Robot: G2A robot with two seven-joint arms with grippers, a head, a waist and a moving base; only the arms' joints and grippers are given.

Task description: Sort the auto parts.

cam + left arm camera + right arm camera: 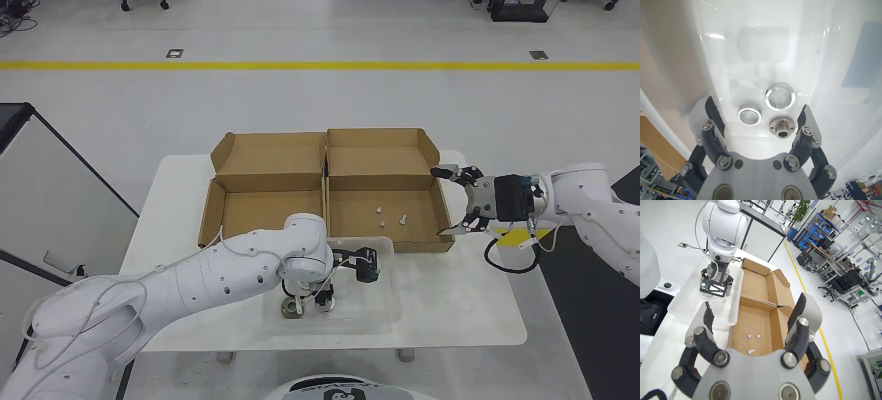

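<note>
Standing by the surface, I see the left claw hanging released, jaws spread wide, straight over the clear tray, which sits at 6 o'clock from the two cardboard boxes. On the tray floor beneath it lie three metal parts just beside one another: a large ring, a small ring and a flanged hub. I cannot tell whether any of them touch. The right claw is also released and hovers at 3 o'clock from the right box, where three small fasteners already lie. The step, I would say, is lifting one part out of the tray. Doing it well means picking a single piece and centring the jaws on it alone, since they now straddle all three and closing as they stand could catch two. The hub sits close to one fingertip, so a small sideways shift first seems wise. Polished round metal may squirt out of a pinch, so come down low and close squarely across the diameter. The left box looks the likelier home for the rings.
</note>
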